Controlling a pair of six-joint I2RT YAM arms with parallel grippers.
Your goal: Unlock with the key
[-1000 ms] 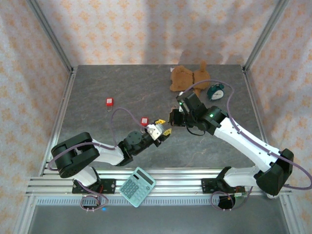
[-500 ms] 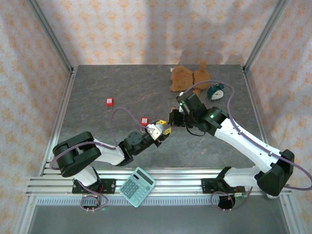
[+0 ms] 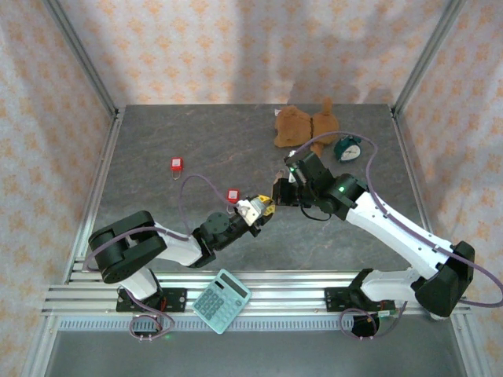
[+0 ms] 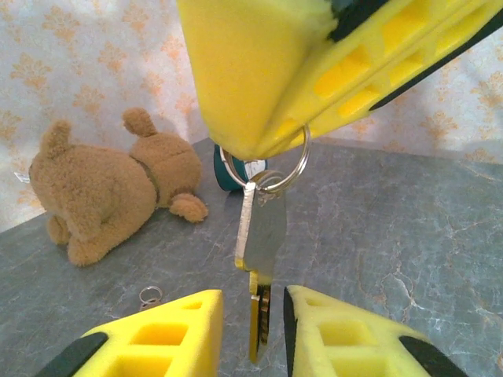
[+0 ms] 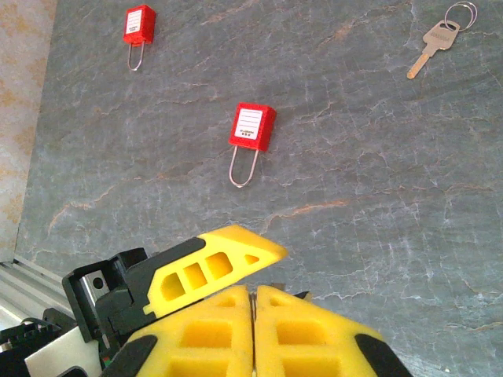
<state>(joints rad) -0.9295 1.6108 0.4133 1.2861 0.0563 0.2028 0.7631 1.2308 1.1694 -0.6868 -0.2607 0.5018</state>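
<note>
The step in hand looks like a hand-over of the key in mid-air above the middle of the table (image 3: 157,141), with no lock picked up yet. The right gripper (image 5: 253,300) has its jaws pressed together on the key ring (image 4: 277,163), and the key (image 4: 262,224) hangs straight down from it, blade lowest. The left gripper (image 4: 253,306) sits just under it with its jaws apart, one finger on each side of the key's lower end; whether either finger touches the metal is hard to say from the left wrist view, and a second, brassy key may hang behind the first. The nearer red padlock (image 5: 253,127) lies flat on the table, just beside the two grippers and apart from both, and a second padlock (image 5: 140,25) lies further off towards the left edge. A loose key (image 5: 434,43) rests on the table on its own. The next move probably calls for the left jaws to close squarely on the key's flat sides before the right ones let go of the ring, so the key does not swing or twist.
</note>
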